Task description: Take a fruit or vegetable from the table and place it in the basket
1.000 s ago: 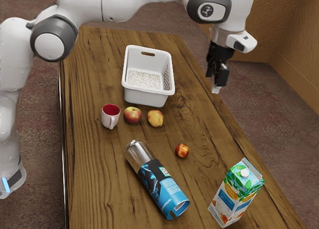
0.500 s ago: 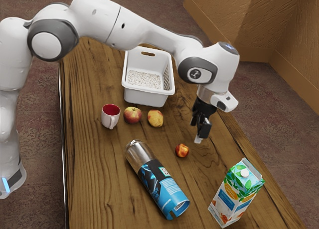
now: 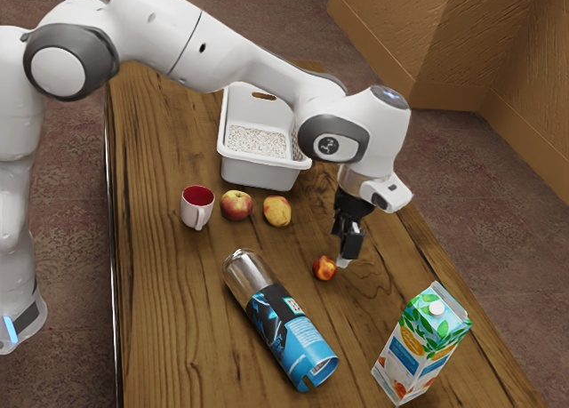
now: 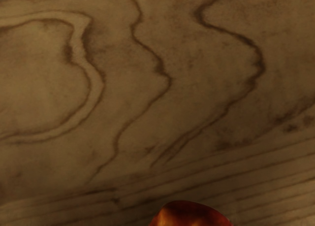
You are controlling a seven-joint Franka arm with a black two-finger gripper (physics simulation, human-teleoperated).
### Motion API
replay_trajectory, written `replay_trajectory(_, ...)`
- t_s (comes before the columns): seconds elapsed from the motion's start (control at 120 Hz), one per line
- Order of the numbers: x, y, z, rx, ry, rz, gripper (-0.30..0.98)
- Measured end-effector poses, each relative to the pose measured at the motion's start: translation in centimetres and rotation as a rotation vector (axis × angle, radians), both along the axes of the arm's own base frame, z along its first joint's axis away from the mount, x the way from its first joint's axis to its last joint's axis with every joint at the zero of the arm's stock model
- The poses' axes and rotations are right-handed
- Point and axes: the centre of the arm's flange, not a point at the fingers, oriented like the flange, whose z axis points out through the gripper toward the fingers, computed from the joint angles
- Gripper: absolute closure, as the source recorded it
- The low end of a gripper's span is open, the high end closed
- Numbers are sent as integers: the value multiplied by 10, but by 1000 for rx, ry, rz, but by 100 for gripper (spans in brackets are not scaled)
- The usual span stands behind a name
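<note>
Nearest, at the exterior view's right, the tall carton (image 3: 420, 344) could topple if the arm swings wide; the lying bottle (image 3: 280, 319) could roll if nudged. Farther on, the small red-orange fruit (image 3: 324, 268), the likely target, sits on the table (image 3: 169, 337), with the gripper (image 3: 344, 260) just beside it at the exterior view's right. I can't tell whether the gripper is wide or narrow. Closing off-centre could squirt the round fruit away left. Beyond, a low carry might clip the yellowish fruit (image 3: 277, 212), apple (image 3: 236, 205) or mug (image 3: 197, 207); farthest, the basket's (image 3: 258, 174) near wall could knock the fruit loose.
</note>
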Motion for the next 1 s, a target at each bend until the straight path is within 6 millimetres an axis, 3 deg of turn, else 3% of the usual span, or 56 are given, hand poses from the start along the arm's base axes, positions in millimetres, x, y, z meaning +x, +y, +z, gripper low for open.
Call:
replay_trajectory(0.175, -3, 1, -15, -3, -4, 2, 0)
replay_trajectory(0.433, -6, 1, -15, -6, -21, 2, 0)
replay_trajectory(1.0, -13, -6, -36, -3, 10, -11, 0)
